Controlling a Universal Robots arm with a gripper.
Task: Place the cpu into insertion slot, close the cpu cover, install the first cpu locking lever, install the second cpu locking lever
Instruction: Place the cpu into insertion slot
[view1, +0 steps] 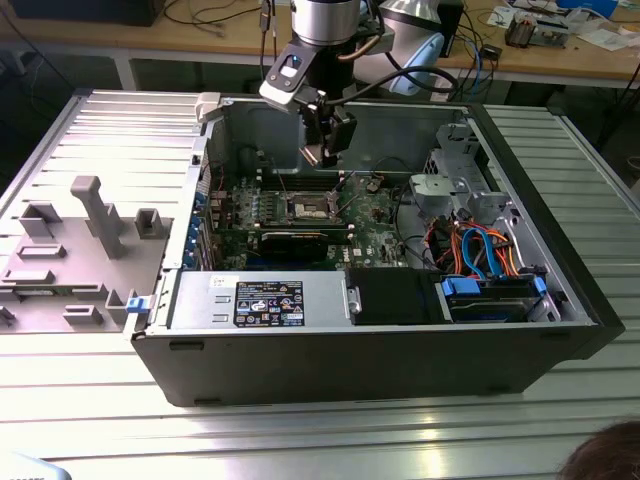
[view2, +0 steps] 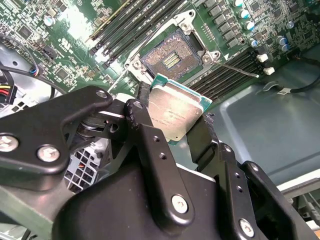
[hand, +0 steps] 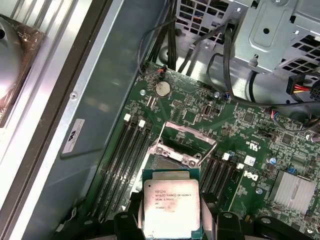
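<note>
My pincer (hand: 175, 223) grips the cpu (hand: 171, 202) by two opposite edges; I judge it light, stiff, with a fragile underside.

The arm (view1: 326, 18) comes down almost vertically from above, and the pincer (view1: 325, 150) at its end points straight down. Its two black fingers (view2: 150, 145) are drawn in against opposite edges of the cpu (hand: 171, 207). They hold it flat, with the metal top facing back toward the wrist.

Silver-grey cpu (hand: 172, 207), green motherboard (hand: 235, 130), black jaws.
</note>
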